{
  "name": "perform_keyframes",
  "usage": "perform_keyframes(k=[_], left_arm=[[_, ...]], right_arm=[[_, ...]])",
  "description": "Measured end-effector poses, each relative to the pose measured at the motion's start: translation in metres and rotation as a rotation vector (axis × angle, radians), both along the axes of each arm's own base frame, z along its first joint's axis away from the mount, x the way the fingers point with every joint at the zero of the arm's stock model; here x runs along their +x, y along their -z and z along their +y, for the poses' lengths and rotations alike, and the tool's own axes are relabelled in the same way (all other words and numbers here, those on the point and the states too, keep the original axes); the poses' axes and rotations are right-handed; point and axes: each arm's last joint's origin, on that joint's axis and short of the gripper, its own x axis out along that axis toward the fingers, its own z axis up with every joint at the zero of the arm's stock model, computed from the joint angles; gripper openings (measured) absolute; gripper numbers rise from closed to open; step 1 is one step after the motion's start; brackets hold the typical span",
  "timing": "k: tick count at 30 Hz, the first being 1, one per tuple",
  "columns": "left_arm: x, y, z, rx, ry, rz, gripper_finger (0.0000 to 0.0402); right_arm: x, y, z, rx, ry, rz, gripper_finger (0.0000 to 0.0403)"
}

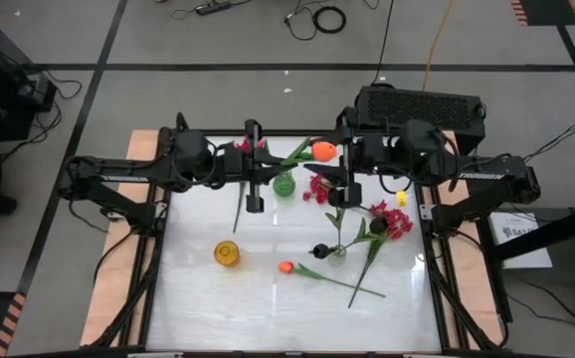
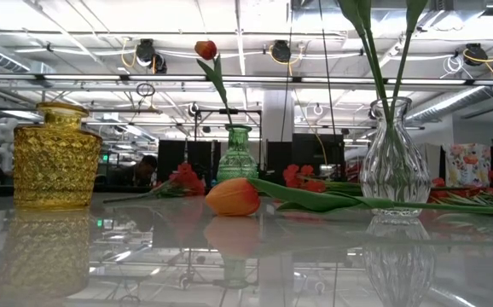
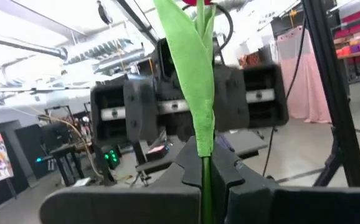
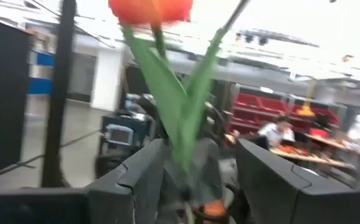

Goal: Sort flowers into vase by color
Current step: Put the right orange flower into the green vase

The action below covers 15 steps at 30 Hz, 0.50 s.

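Observation:
An orange-red tulip (image 1: 322, 151) with broad green leaves (image 3: 192, 68) stands upright between my two grippers, above the green vase (image 1: 285, 185). In the low view another tulip's stem (image 2: 221, 89) runs down to that vase's mouth (image 2: 236, 128). My left gripper (image 3: 206, 171), coming from the table's left, is shut on the stem. My right gripper (image 4: 198, 152) faces it from the table's right, open, with a finger on either side of the leaves (image 4: 180, 118); I see no touch. A third tulip (image 1: 286, 267) lies flat on the table. My left gripper pinches the tulip's stem (image 3: 205, 180) just below the base of the leaf, between its two fingers. The fingers come about level from the table's left and lie across the stem. The tulip stands upright in the hold, bloom (image 3: 195, 2) above the fingers, clear of the table.
A yellow vase (image 1: 227, 253) stands near the table's left. A clear glass vase (image 2: 397, 153) holding green stems stands at the right. A black bloom (image 1: 319, 250) and crimson sprays (image 1: 397, 221) lie around it. Another crimson flower (image 1: 243, 146) lies under my left arm.

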Motion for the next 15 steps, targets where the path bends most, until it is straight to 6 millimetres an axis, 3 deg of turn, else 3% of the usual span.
perform_keyframes(k=[15], left_arm=[[0.015, 0.012, 0.001, -0.002, -0.004, 0.026, 0.0000]], right_arm=[[0.006, 0.002, 0.001, -0.013, -0.059, -0.016, 0.0191]])
